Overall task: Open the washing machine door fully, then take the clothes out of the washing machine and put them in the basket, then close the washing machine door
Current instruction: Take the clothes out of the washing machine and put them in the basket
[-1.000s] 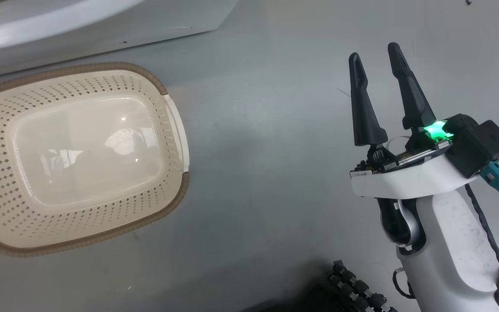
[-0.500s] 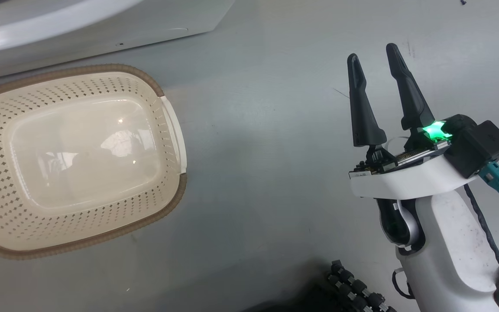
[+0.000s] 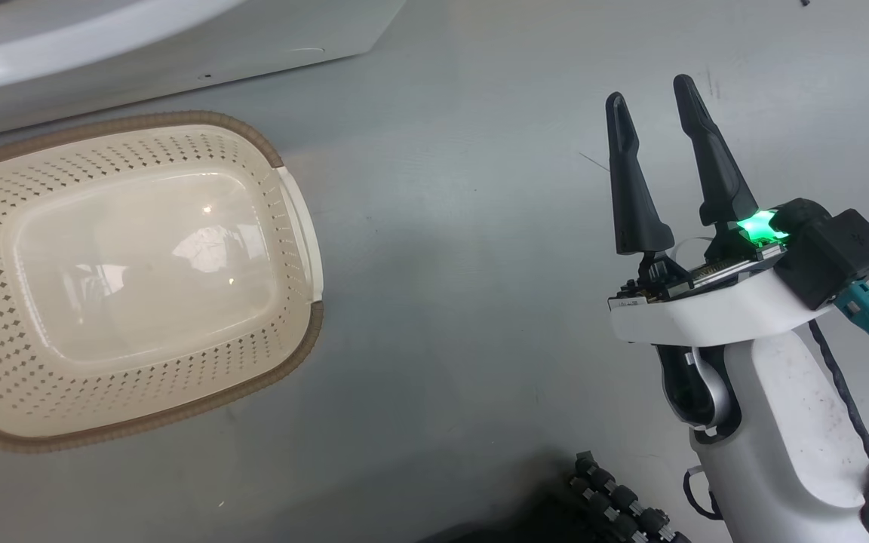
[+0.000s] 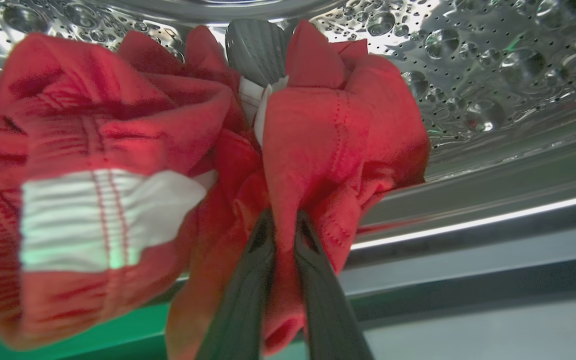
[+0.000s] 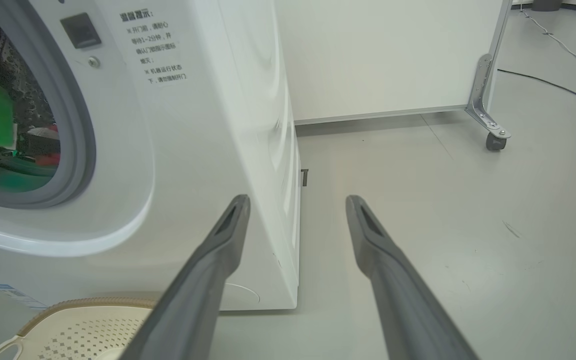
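- Stage reached: the door step appears done. In the right wrist view the washer's (image 5: 193, 150) round mouth and grey seal (image 5: 80, 150) stand uncovered.
- Step in hand: removal. The left gripper (image 4: 284, 222) reaches into the steel drum (image 4: 468, 50), its jaws clenched on a fold of the clothes (image 4: 118, 150).
- Location of the clothes: bunched inside the drum and gathered around the left jaws, not yet out of the washer.
- Basket (image 3: 140, 121): stands on the floor (image 3: 465, 302) just before the washer's base and holds nothing yet.
- Right gripper (image 3: 649, 90): hangs over bare floor, well apart from the basket, its jaws released and grasping nothing.
- Remaining, by judgement: draw the clothes out through the mouth, drop them in the basket, then shut the door.
- Count: one washer, one drum and one basket. There is one red garment with white stripes, as far as the folds allow. Two grippers, one loaded and one free.
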### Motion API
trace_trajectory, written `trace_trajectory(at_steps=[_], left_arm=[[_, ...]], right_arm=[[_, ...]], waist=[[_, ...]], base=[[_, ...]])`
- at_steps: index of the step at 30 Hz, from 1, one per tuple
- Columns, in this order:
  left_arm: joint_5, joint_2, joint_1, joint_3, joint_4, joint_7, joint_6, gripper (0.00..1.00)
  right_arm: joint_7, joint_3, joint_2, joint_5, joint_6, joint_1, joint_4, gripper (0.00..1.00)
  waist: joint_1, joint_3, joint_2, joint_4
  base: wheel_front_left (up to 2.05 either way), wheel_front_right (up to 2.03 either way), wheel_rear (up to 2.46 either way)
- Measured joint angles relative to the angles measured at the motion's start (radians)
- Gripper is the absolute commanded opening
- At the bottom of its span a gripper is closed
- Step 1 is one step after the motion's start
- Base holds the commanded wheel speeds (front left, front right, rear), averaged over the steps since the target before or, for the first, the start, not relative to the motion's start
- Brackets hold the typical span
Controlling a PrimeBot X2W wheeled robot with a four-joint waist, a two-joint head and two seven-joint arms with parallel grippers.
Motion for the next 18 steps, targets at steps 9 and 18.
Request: trace_trajectory(at_steps=[9,18], left_arm=[[0.009,0.007,-0.005,-0.002,-0.006,-0.069,0.001,0.0],[0.009,-0.015,-0.002,0.002,-0.034,-0.183,0.0,0.0]], right_arm=[[0.0,-0.012,0.0,-0.007,-0.006,-0.017,0.0,1.0],[0.0,-0.027,0.0,-0.046,-0.004,-0.017,0.004,1.0]], waist=[[-0.0001,-0.001,0.0,0.012],[-0.0001,-0.013,0.0,0.042]], base=[[0.0,0.0,0.0],[0.0,0.0,0.0]])
